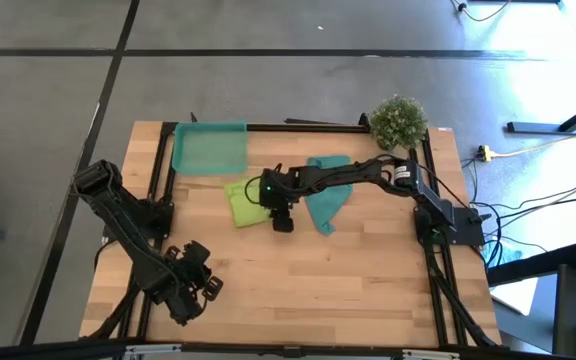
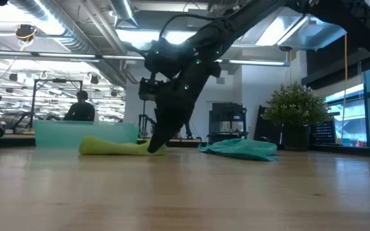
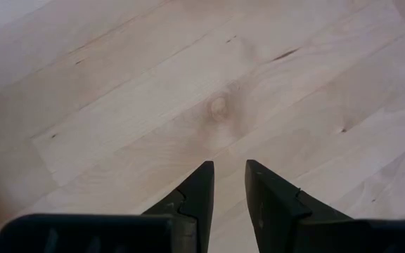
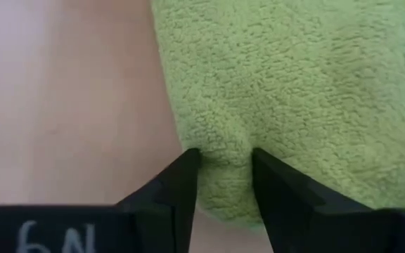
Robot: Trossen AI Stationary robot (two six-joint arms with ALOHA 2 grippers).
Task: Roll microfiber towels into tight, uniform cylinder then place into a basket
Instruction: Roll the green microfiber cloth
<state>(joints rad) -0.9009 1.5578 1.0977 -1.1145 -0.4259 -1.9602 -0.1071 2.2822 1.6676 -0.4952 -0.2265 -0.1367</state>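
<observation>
The lime-green towel (image 1: pixel 240 203) lies bunched on the table at mid-table, in front of the basket (image 1: pixel 210 148), a translucent teal-green tray at the far left. The teal towel (image 1: pixel 325 195) lies crumpled to its right. My right gripper (image 1: pixel 271 208) reaches in from the right and is part open around the green towel's right edge. The towel fills the middle and right of the right wrist view (image 4: pixel 294 84). My left gripper (image 1: pixel 194 285) waits over bare wood near the front left, its fingers (image 3: pixel 206 186) a narrow gap apart and holding nothing. My right gripper has the lime-green towel's right edge (image 4: pixel 220 158) between its two fingers, not yet pinched. The fingers slant down from above and from the table's right (image 2: pixel 158 142). The towel lies on the table, slack.
A potted plant (image 1: pixel 399 121) stands at the far right corner. A black frame rail (image 1: pixel 158 170) runs along the table's left, far and right sides. Bare wood (image 1: pixel 318 280) covers the near half of the table. A person (image 2: pixel 80 108) sits far behind the table.
</observation>
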